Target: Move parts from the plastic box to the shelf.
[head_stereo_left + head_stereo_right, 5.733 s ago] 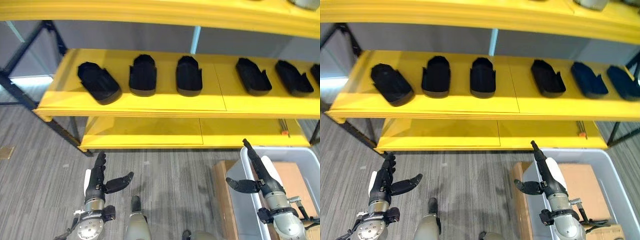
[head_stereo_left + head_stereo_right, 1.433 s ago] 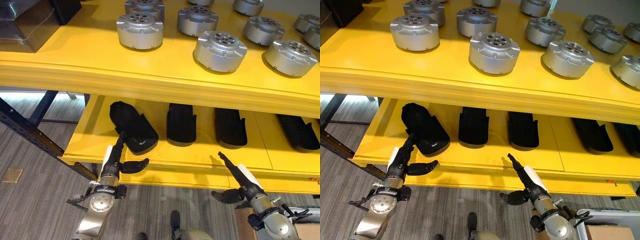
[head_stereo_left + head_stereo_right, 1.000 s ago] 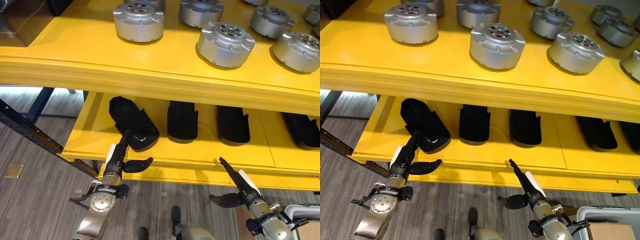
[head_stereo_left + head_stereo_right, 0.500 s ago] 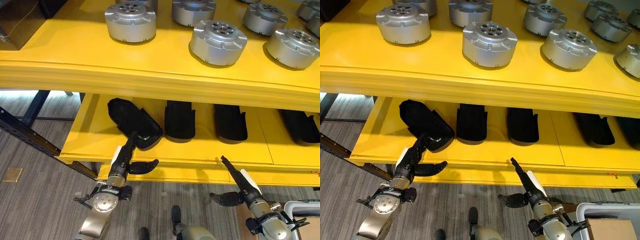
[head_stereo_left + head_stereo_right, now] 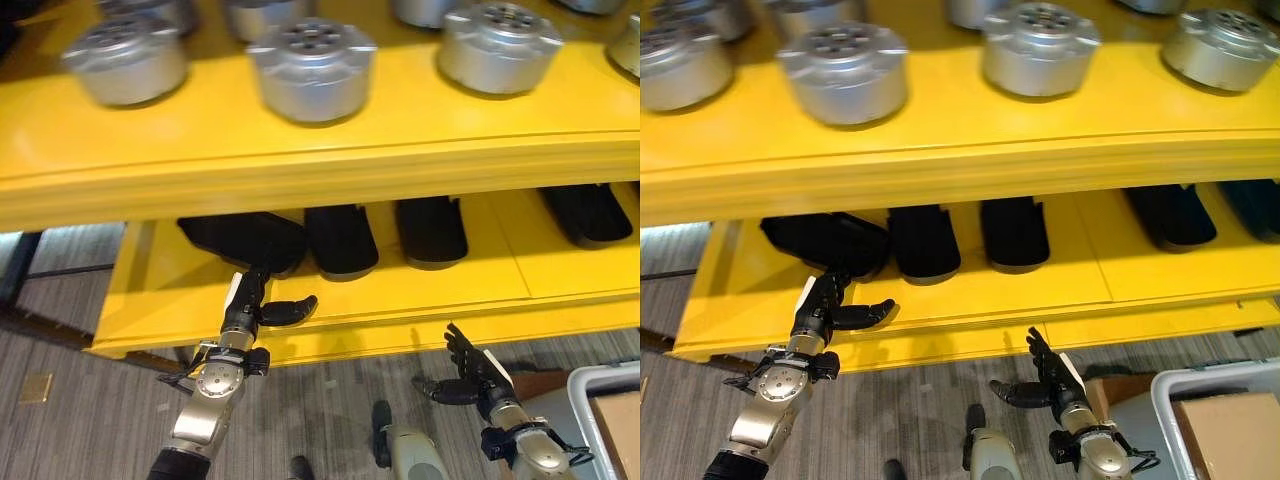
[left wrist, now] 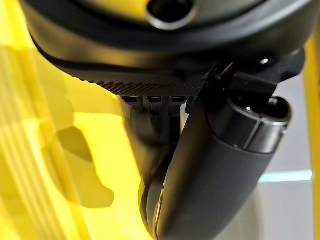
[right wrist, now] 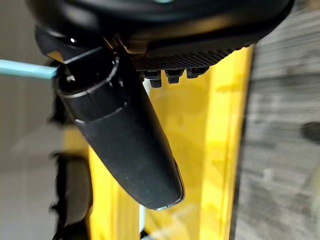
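Note:
My left hand (image 5: 243, 312) is open, its fingers straight up over the front edge of the yellow lower shelf (image 5: 420, 290), just before the leftmost black part (image 5: 245, 240); it holds nothing. Two more black parts (image 5: 342, 240) (image 5: 432, 230) lie in a row beside that one, and another (image 5: 590, 212) lies at the right. My right hand (image 5: 1052, 378) hangs open and empty below the shelf's front edge, over the floor. The grey plastic box (image 5: 1210, 373) shows at the lower right, right of that hand, with a cardboard piece (image 5: 1225, 430) inside.
The yellow upper shelf (image 5: 300, 165) juts out above the lower one and carries several round silver parts (image 5: 312, 68). In the right wrist view the yellow shelf edge (image 7: 222, 150) lies past my thumb. Grey carpet floor (image 5: 90, 420) runs under the shelf.
The camera has swung, so the whole picture has shifted. My left hand has come up to the lower shelf's front edge. My right hand has sunk a little lower, its fingers still open.

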Tool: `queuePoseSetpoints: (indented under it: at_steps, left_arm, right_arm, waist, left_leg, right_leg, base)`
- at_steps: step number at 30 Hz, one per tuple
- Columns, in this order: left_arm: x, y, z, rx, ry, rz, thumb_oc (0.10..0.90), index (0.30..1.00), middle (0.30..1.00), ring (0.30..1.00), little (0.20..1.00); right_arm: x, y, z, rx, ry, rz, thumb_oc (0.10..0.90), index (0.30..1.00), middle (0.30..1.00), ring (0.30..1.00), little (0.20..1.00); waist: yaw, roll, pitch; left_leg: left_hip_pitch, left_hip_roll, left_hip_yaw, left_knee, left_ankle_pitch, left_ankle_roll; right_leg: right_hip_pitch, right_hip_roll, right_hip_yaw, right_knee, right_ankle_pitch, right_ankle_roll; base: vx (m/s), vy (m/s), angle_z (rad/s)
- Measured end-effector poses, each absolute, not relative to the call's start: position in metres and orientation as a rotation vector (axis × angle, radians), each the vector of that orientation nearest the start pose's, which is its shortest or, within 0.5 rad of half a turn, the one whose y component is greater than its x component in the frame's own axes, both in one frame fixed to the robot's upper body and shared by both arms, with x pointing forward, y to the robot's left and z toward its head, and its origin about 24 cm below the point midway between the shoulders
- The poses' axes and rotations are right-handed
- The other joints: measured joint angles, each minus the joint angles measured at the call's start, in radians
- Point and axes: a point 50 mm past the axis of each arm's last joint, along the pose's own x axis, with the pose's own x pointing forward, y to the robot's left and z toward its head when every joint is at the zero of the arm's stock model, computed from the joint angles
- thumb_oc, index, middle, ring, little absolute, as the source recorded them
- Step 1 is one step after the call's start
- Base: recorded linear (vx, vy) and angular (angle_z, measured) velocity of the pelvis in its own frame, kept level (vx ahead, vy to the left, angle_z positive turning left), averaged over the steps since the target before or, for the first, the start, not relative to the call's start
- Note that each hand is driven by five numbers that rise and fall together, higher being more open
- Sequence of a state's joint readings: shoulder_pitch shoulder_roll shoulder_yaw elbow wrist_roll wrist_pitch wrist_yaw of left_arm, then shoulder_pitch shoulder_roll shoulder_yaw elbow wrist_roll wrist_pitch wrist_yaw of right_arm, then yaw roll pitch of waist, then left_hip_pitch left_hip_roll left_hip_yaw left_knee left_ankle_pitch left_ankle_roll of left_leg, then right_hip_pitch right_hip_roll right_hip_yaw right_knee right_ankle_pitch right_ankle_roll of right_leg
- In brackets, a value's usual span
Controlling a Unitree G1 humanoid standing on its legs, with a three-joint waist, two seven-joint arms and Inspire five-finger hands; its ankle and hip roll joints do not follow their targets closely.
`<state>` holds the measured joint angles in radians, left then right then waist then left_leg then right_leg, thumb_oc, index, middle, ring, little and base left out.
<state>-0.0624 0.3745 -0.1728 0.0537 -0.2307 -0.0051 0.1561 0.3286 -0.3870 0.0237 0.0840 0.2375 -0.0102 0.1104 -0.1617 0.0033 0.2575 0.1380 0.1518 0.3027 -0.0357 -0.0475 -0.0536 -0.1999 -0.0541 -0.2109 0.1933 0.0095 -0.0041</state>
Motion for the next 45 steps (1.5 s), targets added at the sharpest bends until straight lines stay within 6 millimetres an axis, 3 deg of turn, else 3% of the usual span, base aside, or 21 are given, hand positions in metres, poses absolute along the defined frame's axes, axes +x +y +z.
queuePoseSetpoints:
  at_steps: [3, 7, 10, 26, 32, 39, 45]
  left_arm:
    - [0.283, 0.170, 0.073, 0.153, -0.078, -0.055, 0.900, 1.000, 1.000, 1.000, 1.000]
    - [0.288, 0.159, 0.100, 0.139, -0.197, -0.091, 0.900, 1.000, 1.000, 1.000, 1.000]
    - [0.284, 0.159, 0.104, 0.129, -0.224, -0.088, 0.900, 1.000, 1.000, 1.000, 1.000]
    - [0.274, 0.165, 0.096, 0.121, -0.200, -0.068, 0.900, 1.000, 1.000, 1.000, 1.000]
    - [0.291, 0.172, 0.080, 0.139, -0.129, 0.002, 0.900, 1.000, 1.000, 1.000, 1.000]
    - [0.303, 0.175, 0.088, 0.142, -0.147, 0.065, 0.900, 1.000, 1.000, 1.000, 1.000]
    - [0.318, 0.179, 0.080, 0.092, -0.101, 0.161, 0.900, 1.000, 1.000, 1.000, 1.000]
  right_arm:
    - [0.169, -0.252, -0.019, -0.176, 0.389, 0.006, 0.900, 1.000, 1.000, 1.000, 1.000]
    - [0.168, -0.252, -0.019, -0.176, 0.390, 0.007, 0.900, 1.000, 1.000, 1.000, 1.000]
    - [0.162, -0.252, -0.023, -0.171, 0.409, 0.008, 0.900, 1.000, 1.000, 1.000, 1.000]
    - [0.163, -0.251, -0.021, -0.173, 0.391, 0.011, 0.900, 1.000, 1.000, 1.000, 1.000]
    - [0.164, -0.250, -0.020, -0.173, 0.379, 0.017, 0.900, 1.000, 1.000, 1.000, 1.000]
    - [0.164, -0.250, -0.021, -0.174, 0.382, 0.018, 0.900, 1.000, 1.000, 1.000, 1.000]
    - [0.164, -0.244, -0.022, -0.174, 0.387, 0.041, 0.900, 1.000, 1.000, 1.000, 1.000]
  waist:
    - [-0.058, -0.001, 0.002]
    - [-0.062, 0.003, 0.009]
    - [-0.055, 0.017, 0.020]
    - [-0.053, 0.023, 0.030]
    - [-0.059, 0.023, 0.031]
    - [-0.084, 0.023, 0.031]
    - [-0.088, 0.022, 0.031]
  left_leg:
    - [-0.017, 0.015, 0.052, 0.021, 0.002, -0.016]
    - [-0.036, 0.021, 0.076, 0.009, -0.006, -0.037]
    - [-0.036, 0.020, 0.079, 0.010, -0.006, -0.044]
    - [-0.047, 0.019, 0.079, 0.007, 0.000, -0.053]
    - [-0.037, 0.018, 0.081, 0.005, -0.001, -0.053]
    - [-0.065, 0.017, 0.090, -0.001, 0.001, -0.056]
    - [-0.069, 0.015, 0.104, -0.005, 0.001, -0.056]
  right_leg:
    - [-0.006, 0.022, 0.012, -0.026, 0.010, -0.014]
    - [-0.040, 0.035, 0.029, -0.037, 0.019, -0.006]
    - [-0.039, 0.036, 0.034, -0.049, 0.028, -0.008]
    - [-0.041, 0.036, 0.031, -0.056, 0.042, -0.010]
    - [-0.030, 0.036, 0.034, -0.075, 0.047, -0.003]
    - [-0.058, 0.041, 0.041, -0.085, 0.063, -0.010]
    - [-0.067, 0.043, 0.051, -0.088, 0.071, -0.014]
  base:
    - [-0.05, -0.069, -0.17]
    - [-0.03, -0.034, -0.17]
    - [-0.03, -0.044, -0.02]
    - [0.00, -0.003, 0.01]
    - [0.02, 0.010, -0.01]
    - [0.01, 0.004, -0.04]
    - [-0.03, -0.004, -0.05]
